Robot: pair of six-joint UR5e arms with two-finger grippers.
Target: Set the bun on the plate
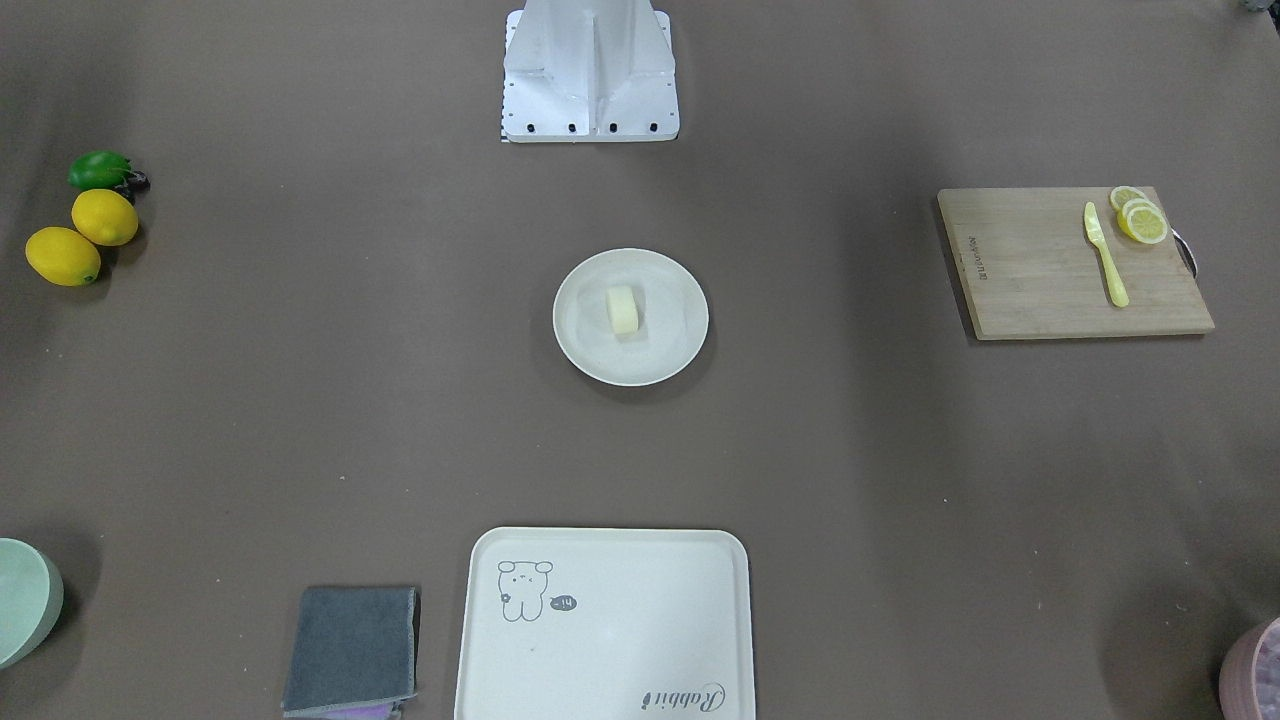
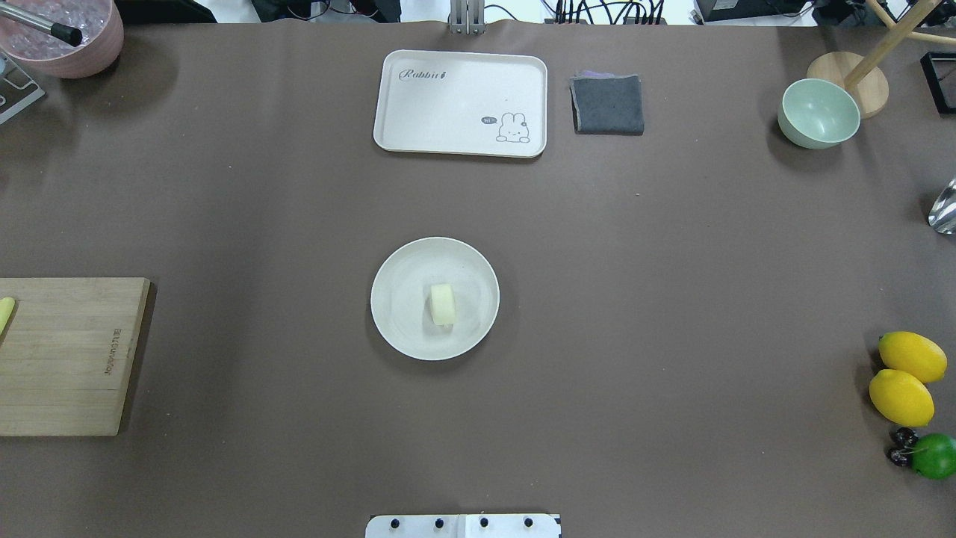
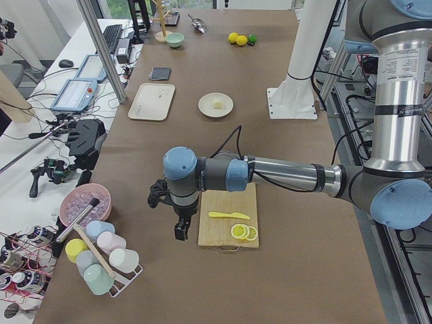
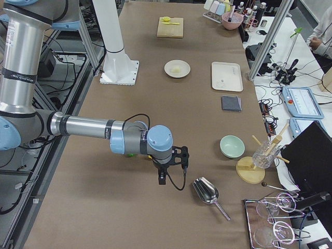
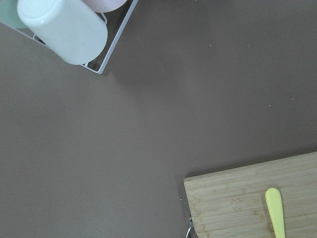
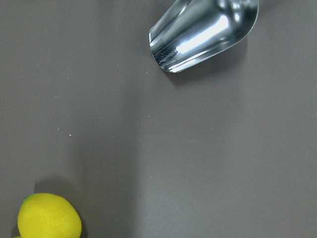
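Observation:
The bun (image 1: 622, 309) (image 2: 442, 304), a small pale cream lump, lies near the middle of the round cream plate (image 1: 578, 348) (image 2: 394, 329) at the table's centre. Neither gripper is near it. My left gripper (image 3: 178, 231) hangs over the table beside the cutting board, far from the plate, and shows only in the exterior left view. Only the exterior right view shows my right gripper (image 4: 162, 179), which hangs near the metal scoop. Whether either is open or shut I cannot tell. The wrist views show no fingers.
A cream tray (image 2: 459, 103), a grey cloth (image 2: 607, 104) and a green bowl (image 2: 818, 113) stand at the far edge. Lemons (image 2: 904, 377) and a lime (image 2: 933, 456) lie right. A cutting board (image 1: 1070, 265) holds a knife and lemon slices. A cup rack (image 3: 101, 260) and scoop (image 4: 206, 191) lie at the ends.

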